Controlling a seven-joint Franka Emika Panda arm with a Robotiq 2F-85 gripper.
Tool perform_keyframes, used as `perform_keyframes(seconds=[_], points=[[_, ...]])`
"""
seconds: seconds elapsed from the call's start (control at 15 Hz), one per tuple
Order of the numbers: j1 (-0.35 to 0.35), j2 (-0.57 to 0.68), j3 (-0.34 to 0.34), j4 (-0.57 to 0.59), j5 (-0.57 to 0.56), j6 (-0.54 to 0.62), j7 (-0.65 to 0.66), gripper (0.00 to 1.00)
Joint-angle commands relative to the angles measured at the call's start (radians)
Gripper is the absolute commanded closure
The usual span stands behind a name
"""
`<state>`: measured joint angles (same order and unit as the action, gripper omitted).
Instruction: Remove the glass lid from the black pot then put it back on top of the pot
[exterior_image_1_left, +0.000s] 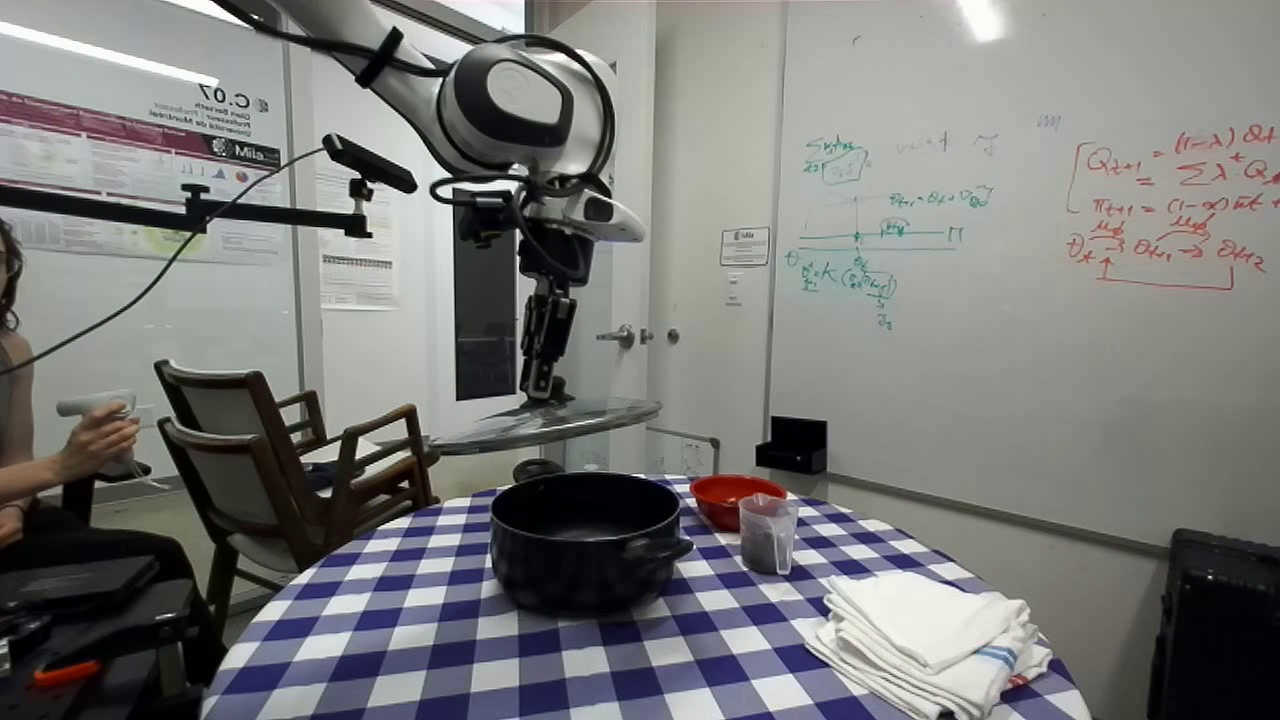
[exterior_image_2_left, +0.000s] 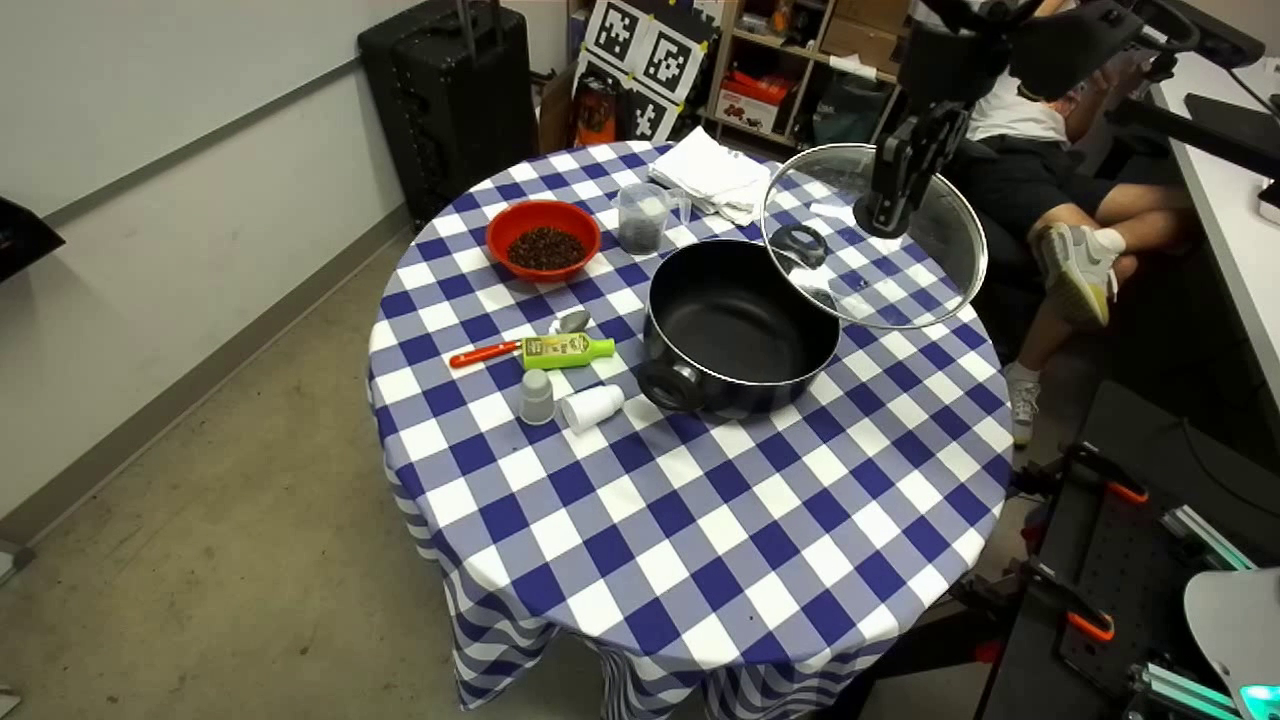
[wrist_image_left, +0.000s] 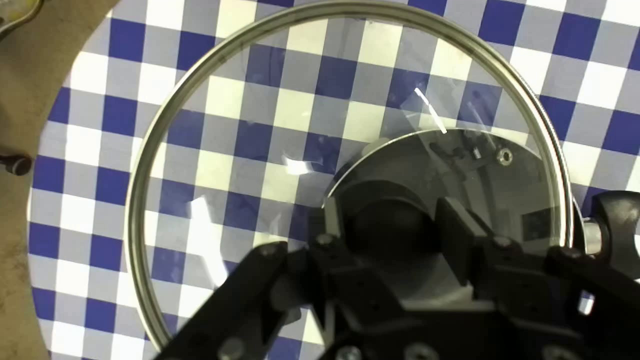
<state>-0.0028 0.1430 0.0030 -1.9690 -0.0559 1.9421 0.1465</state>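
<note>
The glass lid (exterior_image_1_left: 560, 432) is in the air above the table, a little tilted, and also shows in an exterior view (exterior_image_2_left: 930, 290) and the wrist view (wrist_image_left: 280, 115). My gripper (exterior_image_1_left: 540, 385) is shut on the lid's dark knob (wrist_image_left: 392, 225), with one finger on each side; its fingertips also show in an exterior view (exterior_image_2_left: 885, 218). The black pot (exterior_image_1_left: 575, 565) stands uncovered on the table, its inside bare in an exterior view (exterior_image_2_left: 735, 320). The lid is higher than the pot and off to one side, overlapping only part of it in the wrist view, where a pot handle (wrist_image_left: 620, 227) sticks out.
A red bowl (exterior_image_2_left: 505, 245) of dark bits and a clear measuring cup (exterior_image_2_left: 641, 218) stand near the pot. Folded white towels (exterior_image_1_left: 930, 640) lie farther off. A green bottle (exterior_image_2_left: 565, 352), an orange-handled utensil (exterior_image_2_left: 485, 354) and white containers (exterior_image_2_left: 593, 407) are beside the pot.
</note>
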Motion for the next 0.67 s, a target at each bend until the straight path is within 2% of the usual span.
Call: perform_keyframes(seconds=[0.0, 0.6], points=[[0.017, 0.102, 0.01, 0.131, -0.009, -0.028, -0.056, 0.76], [0.045, 0.248, 0.037, 0.269, 0.008, -0.016, -0.126, 0.76]])
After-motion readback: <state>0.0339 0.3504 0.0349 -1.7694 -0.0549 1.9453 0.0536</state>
